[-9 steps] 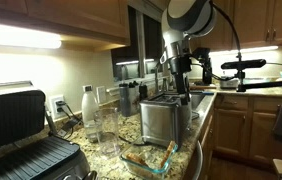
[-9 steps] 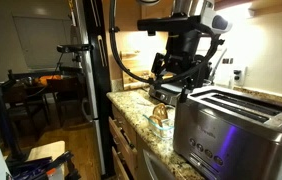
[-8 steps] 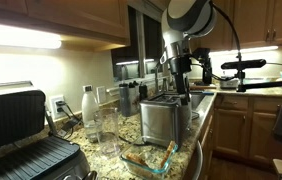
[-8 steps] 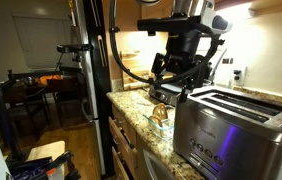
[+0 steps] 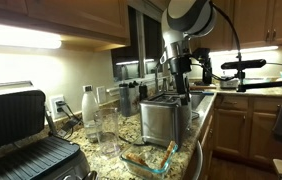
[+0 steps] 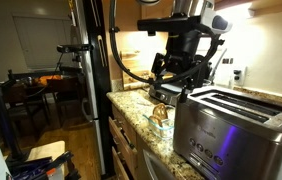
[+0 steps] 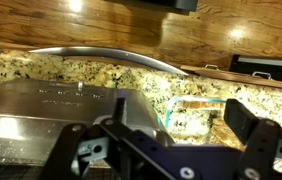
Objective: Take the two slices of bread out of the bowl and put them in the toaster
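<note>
The steel toaster (image 5: 159, 120) stands on the granite counter; it also fills the foreground of an exterior view (image 6: 236, 130) and the left of the wrist view (image 7: 51, 110). The clear bowl (image 5: 165, 152) with its teal rim (image 7: 166, 116) lies next to the toaster. Two tan slices of bread lie in it, one (image 7: 199, 105) further away and one (image 7: 224, 131) closer, and show as a brown patch in both exterior views (image 5: 141, 155) (image 6: 161, 113). My gripper (image 5: 181, 84) (image 6: 174, 92) (image 7: 171, 140) hangs above the toaster and bowl, open and empty.
A large black ridged grill (image 5: 21, 135) stands at the near end of the counter. Tall drinking glasses (image 5: 101, 125) and a white bottle (image 5: 87, 104) stand by the wall. The counter edge drops off beside the bowl. A pale backsplash (image 7: 181, 40) runs behind.
</note>
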Robot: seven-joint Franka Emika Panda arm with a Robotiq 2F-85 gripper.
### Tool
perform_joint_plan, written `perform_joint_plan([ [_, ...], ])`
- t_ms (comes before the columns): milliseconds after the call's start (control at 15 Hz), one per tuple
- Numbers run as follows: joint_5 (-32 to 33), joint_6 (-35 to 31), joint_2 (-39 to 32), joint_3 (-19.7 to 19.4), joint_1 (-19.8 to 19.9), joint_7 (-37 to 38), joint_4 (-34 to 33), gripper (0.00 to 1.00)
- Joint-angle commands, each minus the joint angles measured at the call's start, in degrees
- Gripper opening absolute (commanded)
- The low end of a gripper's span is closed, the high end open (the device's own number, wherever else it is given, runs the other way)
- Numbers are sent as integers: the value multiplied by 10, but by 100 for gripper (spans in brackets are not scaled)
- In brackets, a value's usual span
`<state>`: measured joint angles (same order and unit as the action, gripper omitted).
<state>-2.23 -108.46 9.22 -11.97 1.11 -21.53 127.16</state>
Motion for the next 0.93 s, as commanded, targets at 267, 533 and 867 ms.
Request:
perform_joint_plan([
  [267, -7, 7, -24, 34, 9, 3, -12, 100],
  [533, -11, 9, -44, 50, 7, 6, -25, 100],
  [867, -9, 13, -67, 71, 2, 30, -45, 100],
])
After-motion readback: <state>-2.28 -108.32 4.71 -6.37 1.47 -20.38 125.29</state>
